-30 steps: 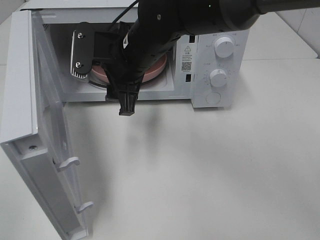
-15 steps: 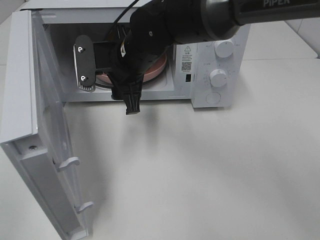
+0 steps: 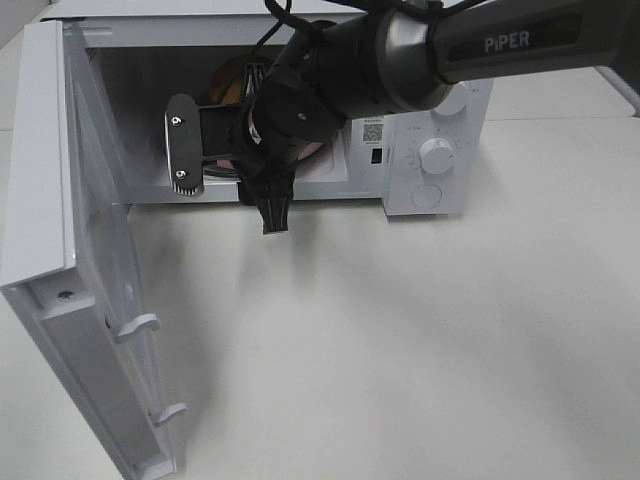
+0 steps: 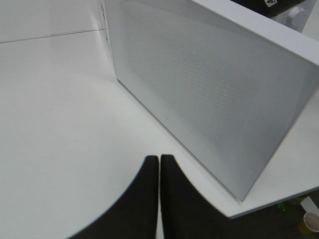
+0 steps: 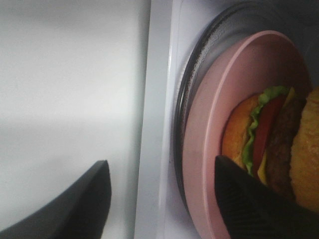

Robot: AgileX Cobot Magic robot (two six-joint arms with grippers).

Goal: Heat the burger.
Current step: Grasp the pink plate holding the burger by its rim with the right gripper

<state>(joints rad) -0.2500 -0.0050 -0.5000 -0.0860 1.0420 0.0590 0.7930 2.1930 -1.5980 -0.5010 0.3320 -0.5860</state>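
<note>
Microwave (image 3: 430, 150), upper frame, door (image 3: 70, 260) swung open at left. Right gripper (image 5: 159, 199), jaws wide, holding nothing, at the cavity mouth. Pink plate (image 5: 209, 149) on the turntable carries the burger (image 5: 274, 144). Advice: withdraw level, clear of the rim. Left gripper (image 4: 159, 199), jaws together. Burger mostly hidden overhead.

From my remote station: a white microwave (image 3: 430, 150) stands on a white table (image 3: 420, 340), its door (image 3: 70, 260) swung wide open. Inside, a pink plate (image 5: 209, 124) rests on the glass turntable (image 5: 192, 74). Two round dials (image 3: 436, 155) sit on the control panel.
</note>
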